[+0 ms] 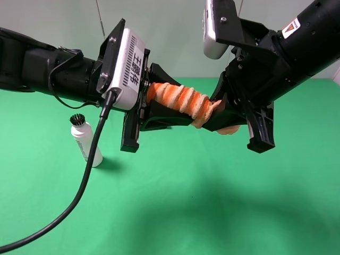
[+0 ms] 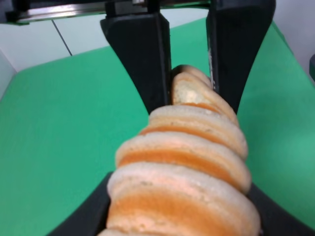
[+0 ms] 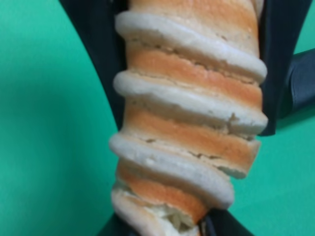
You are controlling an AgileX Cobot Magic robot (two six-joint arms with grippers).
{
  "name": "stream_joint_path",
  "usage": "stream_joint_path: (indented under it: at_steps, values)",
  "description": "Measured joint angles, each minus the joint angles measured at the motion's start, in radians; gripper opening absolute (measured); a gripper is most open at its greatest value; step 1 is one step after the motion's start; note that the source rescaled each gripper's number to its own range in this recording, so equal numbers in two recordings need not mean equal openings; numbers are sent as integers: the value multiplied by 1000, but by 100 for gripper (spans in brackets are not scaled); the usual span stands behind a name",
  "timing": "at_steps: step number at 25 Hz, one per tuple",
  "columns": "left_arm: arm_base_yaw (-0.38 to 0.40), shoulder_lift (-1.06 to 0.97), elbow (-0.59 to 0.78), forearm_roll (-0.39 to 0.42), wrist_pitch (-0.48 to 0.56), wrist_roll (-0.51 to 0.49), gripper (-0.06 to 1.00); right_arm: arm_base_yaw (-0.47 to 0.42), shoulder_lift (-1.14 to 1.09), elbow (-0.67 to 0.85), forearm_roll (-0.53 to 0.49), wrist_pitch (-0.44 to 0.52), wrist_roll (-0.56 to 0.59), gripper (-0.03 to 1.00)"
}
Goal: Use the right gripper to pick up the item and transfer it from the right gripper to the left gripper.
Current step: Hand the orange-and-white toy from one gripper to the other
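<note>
Both arms reach in from opposite sides, well above the desk (image 1: 212, 207), and meet near the middle with the item (image 1: 183, 101) spanning the gap between them in mid-air. The left gripper (image 1: 158, 98) is closed around the item's orange end, its jaws pressed to both sides. The right gripper (image 1: 223, 116) pinches the narrower cream tip at the other end, with its wrist tilted so that the camera block sits on top.
</note>
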Motion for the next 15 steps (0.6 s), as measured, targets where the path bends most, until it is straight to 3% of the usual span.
stream_joint_path:
  at_steps: [7,9,12,15]
  values:
    - [0,0,0,3,0,5,19,0,0,0,0,5,0,2]
    - [0,0,0,5,-4,5,18,0,0,0,0,11,0,22]
    - [0,0,0,2,-18,5,18,0,0,0,1,24,0,74]
    - [0,1,0,2,-27,5,16,0,0,0,0,24,26,94]
